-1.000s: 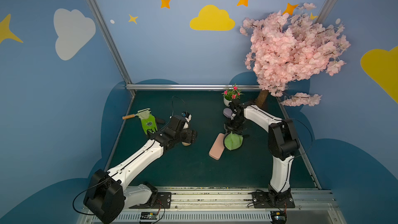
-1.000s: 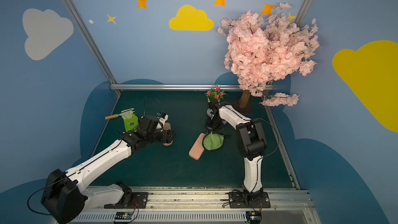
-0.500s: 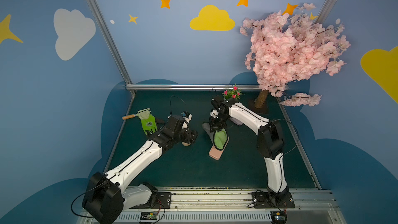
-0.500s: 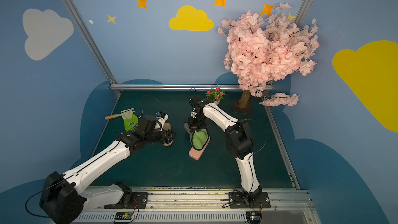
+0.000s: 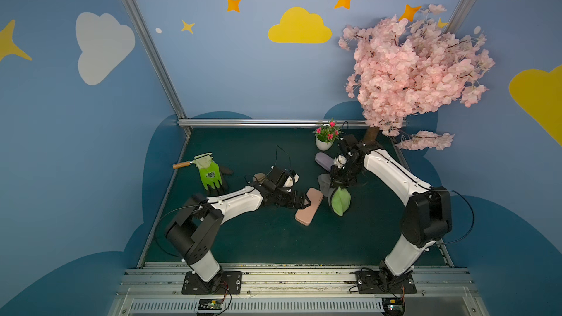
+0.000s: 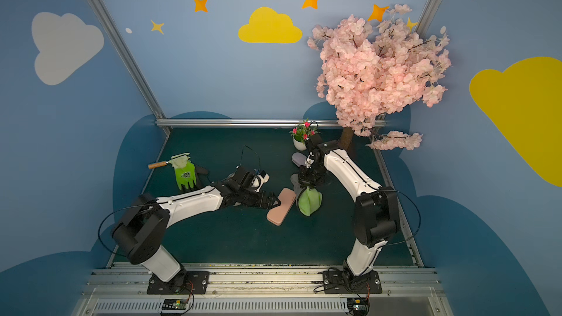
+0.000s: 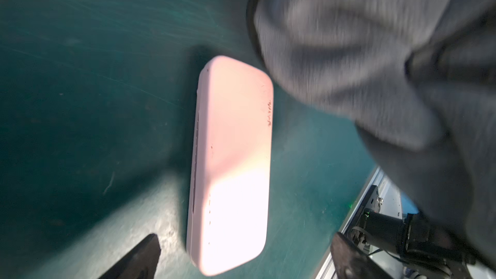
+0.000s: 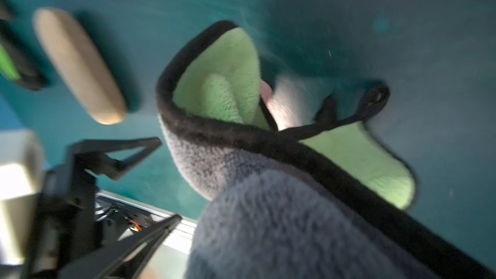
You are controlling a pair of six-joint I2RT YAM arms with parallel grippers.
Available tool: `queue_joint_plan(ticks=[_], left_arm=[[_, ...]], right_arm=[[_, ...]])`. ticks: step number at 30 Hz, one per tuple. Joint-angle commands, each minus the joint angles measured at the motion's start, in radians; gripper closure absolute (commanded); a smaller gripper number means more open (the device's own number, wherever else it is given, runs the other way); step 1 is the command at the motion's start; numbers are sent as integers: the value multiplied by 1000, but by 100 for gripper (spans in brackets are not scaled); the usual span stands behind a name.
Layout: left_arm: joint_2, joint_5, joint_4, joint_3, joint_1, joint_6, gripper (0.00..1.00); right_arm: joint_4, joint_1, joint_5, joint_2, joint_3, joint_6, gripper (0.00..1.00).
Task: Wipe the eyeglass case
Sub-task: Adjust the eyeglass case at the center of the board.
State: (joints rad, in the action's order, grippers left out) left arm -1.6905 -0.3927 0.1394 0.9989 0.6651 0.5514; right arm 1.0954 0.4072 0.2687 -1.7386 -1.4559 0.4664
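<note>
**A:** Status. Where is the eyeglass case (image 5: 307,213)?

**B:** Pink, lid shut, flat on the table (image 5: 258,238) between the two arms. The left gripper (image 7: 243,240) is spread wide and holds nothing. In the left wrist view its fingertips (image 7: 146,248) stand on either side of the case's near end. That view shows table between each tip and the case, so neither tip touches.

**A:** Right side?

**B:** The right gripper (image 5: 336,184) is clamped on the cloth (image 5: 341,202), grey on one face, green plush on the other, with black trim. It hangs just beside the case, not on it.

**A:** Step in hand, as I judge it: pin, then wipe. Close the left fingers across the case's narrow width at that end, low enough that it can't tip. Lay the plush face flat on the lid and stroke along its length, away from the held end.

**B:** Watch the cloth's black loop; it could drag. There are dark marks near one long edge of the case, print or dirt, I can't tell. Give them a pass.

**A:** Containers?

**B:** The case is closed, contents unseen. The white pot (image 5: 322,145) holds a small plant with pink flowers (image 5: 329,132). The lilac case (image 5: 323,159) and the beige case (image 8: 77,65) are both shut.
</note>
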Motion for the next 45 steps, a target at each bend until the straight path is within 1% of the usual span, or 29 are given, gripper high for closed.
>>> queue_joint_plan(ticks=[1,3,6,9,10,12,14,16,18,20,21,23,24,26,29,30,32,34,35,36,37,39,41,43,45], left_arm=[[-51,-101,98,71,-13,-16,0],[-92,-181,67,70,-9,-7,3],[-164,-281,56,106,-2,-9,5],[-208,-349,46,120,0,-9,4],[-219,-368,32,109,2,1,5],[-210,-383,9,80,2,23,6],[-167,-396,-56,35,3,47,5],[-145,-405,-109,23,16,55,5],[-163,-410,-133,54,37,56,5],[-204,-414,-73,132,58,22,5],[-214,-413,-62,148,60,15,5],[-208,-400,-54,148,53,13,5],[-183,-392,-67,126,47,18,5],[-120,-390,-70,83,38,10,5],[-5,-393,-43,12,10,-13,5],[38,-383,-8,-3,-5,-38,5],[111,-316,124,11,-27,-152,5],[165,-184,249,69,-37,-310,4],[176,-100,269,89,-35,-385,4],[186,2,261,99,-28,-459,4],[190,58,223,92,-24,-536,4],[189,93,118,63,-15,-684,5],[163,102,48,56,-1,-822,4],[100,137,44,94,5,-926,2],[26,151,96,151,1,-991,2]], right_arm=[[7,2,-30,5,46,20,100],[-43,2,-16,-15,92,31,100],[-128,4,57,-101,115,45,100],[-189,8,159,-201,78,59,100],[-193,12,168,-232,48,60,100],[-184,24,190,-286,-29,49,100],[-165,34,234,-344,-115,40,100],[-171,42,289,-389,-173,44,100],[-173,55,338,-430,-226,46,100],[-164,66,387,-466,-276,44,100],[-150,70,390,-477,-294,38,100],[-123,62,351,-461,-309,20,100],[-111,54,319,-436,-308,8,100],[-82,32,278,-374,-306,-17,100],[-61,-16,259,-262,-284,-46,100],[-60,-32,255,-227,-269,-54,100],[-57,-57,254,-165,-238,-63,100],[-60,-74,258,-110,-189,-63,100],[-60,-77,267,-90,-169,-67,100],[-58,-80,277,-62,-137,-70,100],[-61,-84,283,-33,-101,-69,100],[-68,-92,272,31,-28,-70,100],[-74,-101,264,84,30,-79,100],[-70,-113,253,127,83,-92,100],[-63,-133,267,161,130,-98,100]])
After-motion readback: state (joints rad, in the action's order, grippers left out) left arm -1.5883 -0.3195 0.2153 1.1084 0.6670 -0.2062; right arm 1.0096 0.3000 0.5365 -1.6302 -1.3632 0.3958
